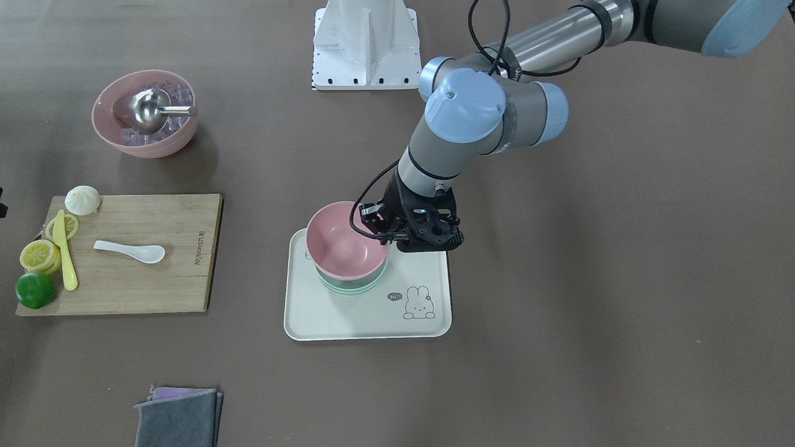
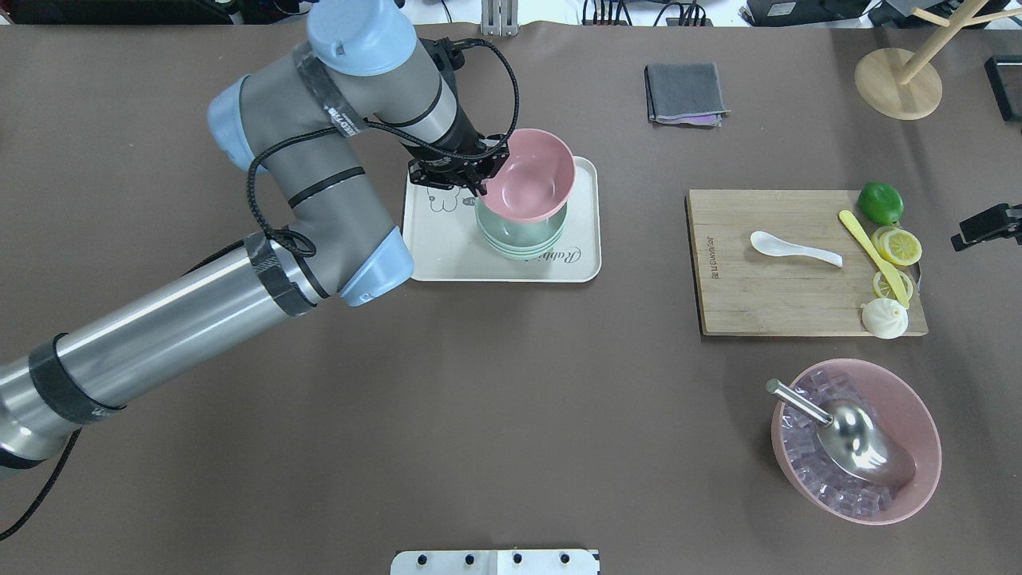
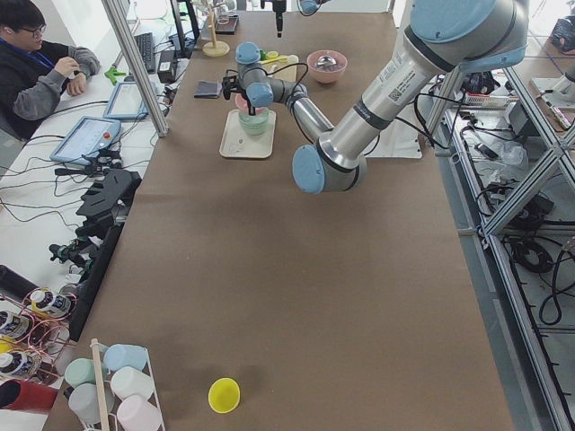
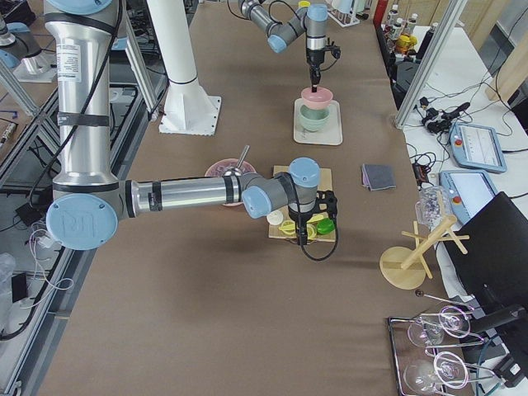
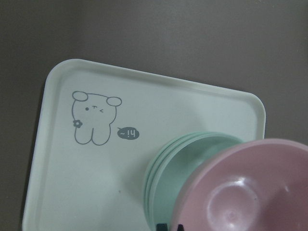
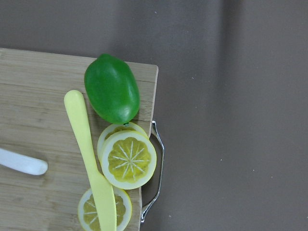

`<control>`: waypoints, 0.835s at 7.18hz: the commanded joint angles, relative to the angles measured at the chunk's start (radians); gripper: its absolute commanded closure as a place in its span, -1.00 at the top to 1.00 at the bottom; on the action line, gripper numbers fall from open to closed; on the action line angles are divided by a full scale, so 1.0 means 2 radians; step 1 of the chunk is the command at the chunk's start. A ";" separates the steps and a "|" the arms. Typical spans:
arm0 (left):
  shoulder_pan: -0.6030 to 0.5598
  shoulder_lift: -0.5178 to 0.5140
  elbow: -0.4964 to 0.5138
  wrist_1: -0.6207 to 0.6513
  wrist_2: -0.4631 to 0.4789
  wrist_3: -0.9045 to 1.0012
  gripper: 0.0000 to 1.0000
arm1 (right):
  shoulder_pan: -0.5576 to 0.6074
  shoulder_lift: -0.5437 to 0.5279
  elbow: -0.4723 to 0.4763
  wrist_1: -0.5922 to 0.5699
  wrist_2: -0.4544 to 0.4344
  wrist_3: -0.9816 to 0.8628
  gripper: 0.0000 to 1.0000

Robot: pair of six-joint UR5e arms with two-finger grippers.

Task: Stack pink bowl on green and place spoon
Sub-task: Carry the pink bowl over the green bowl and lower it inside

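Right now the left gripper [image 2: 481,182] is clamped on the rim of the pink bowl [image 2: 531,172], at the side nearest the arm. The pink bowl is held tilted in the air above the stack of green bowls [image 2: 519,239], its far edge higher than the gripped one in the overhead view. The green stack stands on the cream tray [image 2: 447,255], toward the side away from its rabbit drawing. In the left wrist view the pink bowl overlaps the green rims and fills the lower right corner.

The white spoon [image 2: 790,247] lies flat on the wooden cutting board [image 2: 766,299], well apart from the tray, with nothing touching it. The right gripper [image 4: 323,205] hovers over the board's end, above the lime [image 6: 111,89], the yellow knife [image 6: 89,154] and the lemon slices [image 6: 129,159]; its jaws are wide open.

A white bun [image 2: 884,318] rests on the board's corner. Nearer the robot, a larger pink bowl [image 2: 926,431] holds ice cubes [image 2: 806,463] and a metal scoop [image 2: 858,443]. A grey cloth [image 2: 685,92] lies folded at the table's far side.
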 commanded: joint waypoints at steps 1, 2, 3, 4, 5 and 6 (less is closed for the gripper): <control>0.014 -0.013 0.023 0.002 0.016 -0.007 -1.00 | 0.000 0.000 -0.001 0.000 0.000 0.000 1.00; 0.019 -0.013 0.023 0.001 0.028 -0.007 -1.00 | 0.000 0.001 0.000 0.000 0.001 0.000 1.00; 0.018 -0.012 0.023 0.002 0.028 -0.005 -1.00 | 0.000 0.001 0.000 0.000 0.001 0.000 1.00; 0.018 -0.006 0.021 0.002 0.028 -0.004 -1.00 | 0.000 0.001 0.000 0.000 0.001 0.000 1.00; 0.018 -0.002 0.020 0.002 0.028 -0.003 -1.00 | 0.000 0.001 0.000 0.000 0.001 0.000 1.00; 0.016 -0.001 0.020 0.002 0.029 0.000 -1.00 | 0.000 0.001 0.000 0.000 0.001 0.000 1.00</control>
